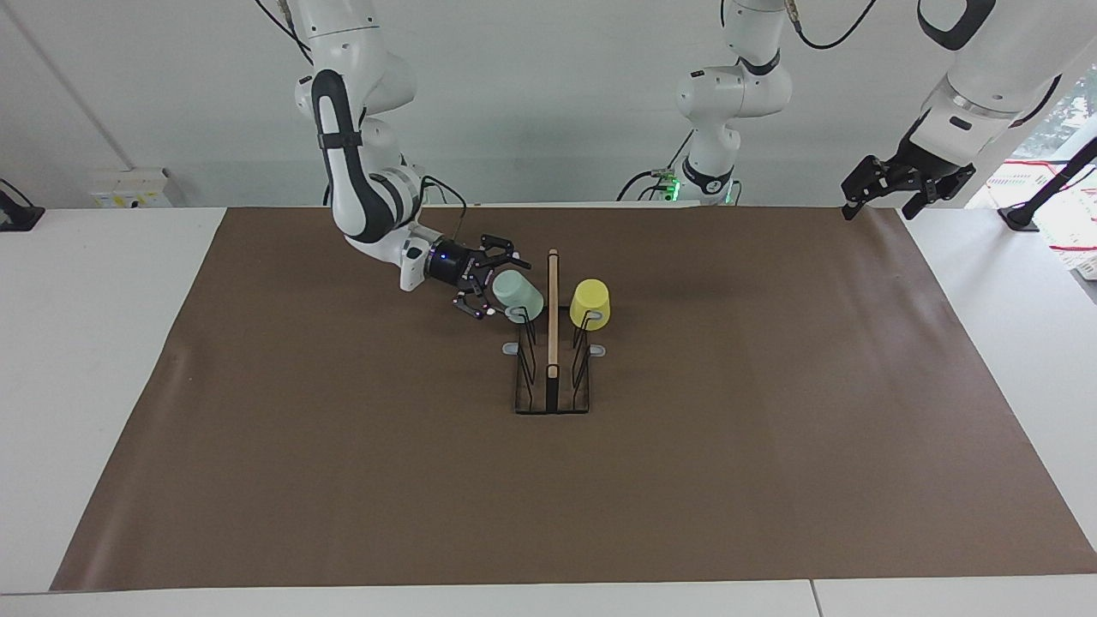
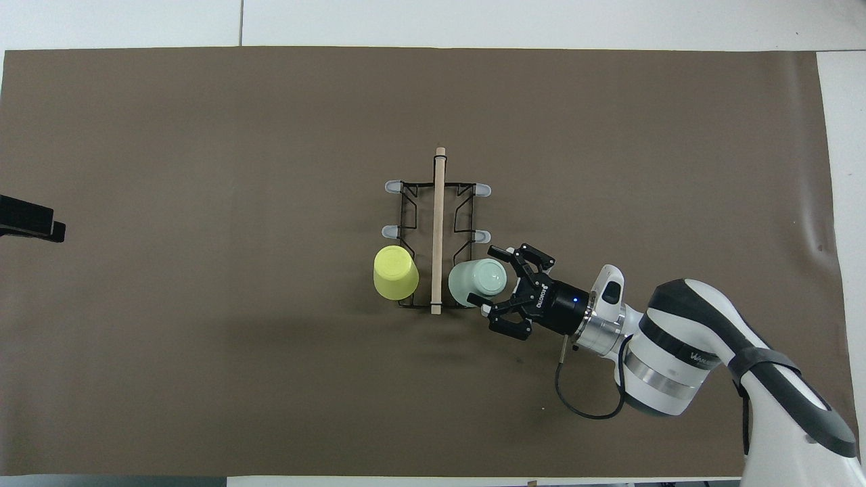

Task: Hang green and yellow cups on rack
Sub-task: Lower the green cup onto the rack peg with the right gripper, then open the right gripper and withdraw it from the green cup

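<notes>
The black wire rack (image 1: 553,401) with its upright wooden bar (image 2: 438,223) stands mid-table. The yellow cup (image 1: 590,303) hangs upside down on the prong nearest the robots on the left arm's side; it also shows in the overhead view (image 2: 396,272). The pale green cup (image 1: 517,295) sits tilted on the matching prong on the right arm's side, seen too from overhead (image 2: 473,284). My right gripper (image 1: 497,284) is open, its fingers spread on either side of the green cup's closed end (image 2: 492,281). My left gripper (image 1: 883,201) waits open, raised over the table's left side.
A brown mat (image 1: 343,446) covers the table. Several grey-tipped prongs (image 2: 482,190) stand bare. A third robot arm (image 1: 724,103) stands at the robots' edge. The left gripper's tip (image 2: 30,220) shows at the overhead view's edge.
</notes>
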### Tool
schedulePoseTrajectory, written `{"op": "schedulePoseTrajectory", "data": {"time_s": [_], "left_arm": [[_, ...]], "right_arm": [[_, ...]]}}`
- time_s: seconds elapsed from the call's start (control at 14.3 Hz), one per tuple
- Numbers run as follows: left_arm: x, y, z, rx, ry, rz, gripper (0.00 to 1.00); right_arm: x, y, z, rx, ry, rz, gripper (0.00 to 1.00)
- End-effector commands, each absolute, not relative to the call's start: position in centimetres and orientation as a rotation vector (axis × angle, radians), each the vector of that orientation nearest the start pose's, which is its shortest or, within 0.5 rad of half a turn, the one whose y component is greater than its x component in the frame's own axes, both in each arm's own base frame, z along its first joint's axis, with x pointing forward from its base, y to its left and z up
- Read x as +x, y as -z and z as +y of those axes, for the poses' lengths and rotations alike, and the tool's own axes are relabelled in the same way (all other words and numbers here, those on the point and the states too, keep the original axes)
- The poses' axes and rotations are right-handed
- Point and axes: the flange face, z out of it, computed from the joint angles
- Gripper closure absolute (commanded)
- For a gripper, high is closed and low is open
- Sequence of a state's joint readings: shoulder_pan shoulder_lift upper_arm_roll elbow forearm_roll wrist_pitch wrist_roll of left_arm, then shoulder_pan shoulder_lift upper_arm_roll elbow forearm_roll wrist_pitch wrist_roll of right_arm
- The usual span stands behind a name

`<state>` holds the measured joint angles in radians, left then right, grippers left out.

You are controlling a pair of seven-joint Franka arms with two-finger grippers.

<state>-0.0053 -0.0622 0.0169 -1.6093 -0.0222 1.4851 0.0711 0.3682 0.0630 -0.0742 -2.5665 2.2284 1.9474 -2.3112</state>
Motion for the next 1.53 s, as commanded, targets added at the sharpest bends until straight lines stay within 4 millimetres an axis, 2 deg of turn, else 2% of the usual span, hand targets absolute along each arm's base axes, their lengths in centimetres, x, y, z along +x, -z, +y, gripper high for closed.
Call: {"op": "schedulePoseTrajectory", "data": {"time_s": [0.0,0.28,0.42,0.49,0.63,0.84,1.05,1.26,1.33,1.47], "left_arm": [[53.7,-62.9,0.1,-3.174,-0.086,0.092,0.00],[54.3,-62.3,0.1,-3.175,-0.042,0.086,0.00],[53.9,-61.4,0.0,-3.176,-0.055,0.063,0.00],[53.9,-61.2,-0.1,-3.176,-0.060,0.031,0.00],[53.9,-61.2,-0.5,-3.172,-0.061,0.014,0.00],[53.9,-61.4,-0.5,-3.171,-0.053,0.024,0.00],[53.6,-61.5,-0.3,-3.171,-0.070,0.015,0.00],[53.6,-61.5,-0.4,-3.171,-0.070,0.017,0.00],[53.6,-61.5,-0.4,-3.171,-0.070,0.017,0.00],[53.6,-61.5,-0.4,-3.171,-0.070,0.017,0.00]], "right_arm": [[44.1,-27.2,14.1,-1.631,1.200,-0.600,0.00],[47.3,-29.0,2.6,-1.654,1.078,-0.772,0.00],[49.8,-30.9,-2.7,-1.686,0.969,-0.868,0.00],[51.7,-33.5,-5.1,-1.711,0.856,-0.934,0.00],[53.3,-37.6,-8.2,-1.856,0.639,-1.011,0.00],[54.7,-42.0,-9.1,-2.045,0.446,-1.005,0.00],[56.4,-45.8,-7.8,-2.237,0.249,-1.066,0.00],[57.0,-48.4,-7.4,-2.373,0.148,-0.948,0.00],[57.4,-49.9,-6.2,-2.398,0.123,-0.947,0.00],[57.3,-53.9,-6.1,-2.560,-0.012,-0.858,0.00]]}}
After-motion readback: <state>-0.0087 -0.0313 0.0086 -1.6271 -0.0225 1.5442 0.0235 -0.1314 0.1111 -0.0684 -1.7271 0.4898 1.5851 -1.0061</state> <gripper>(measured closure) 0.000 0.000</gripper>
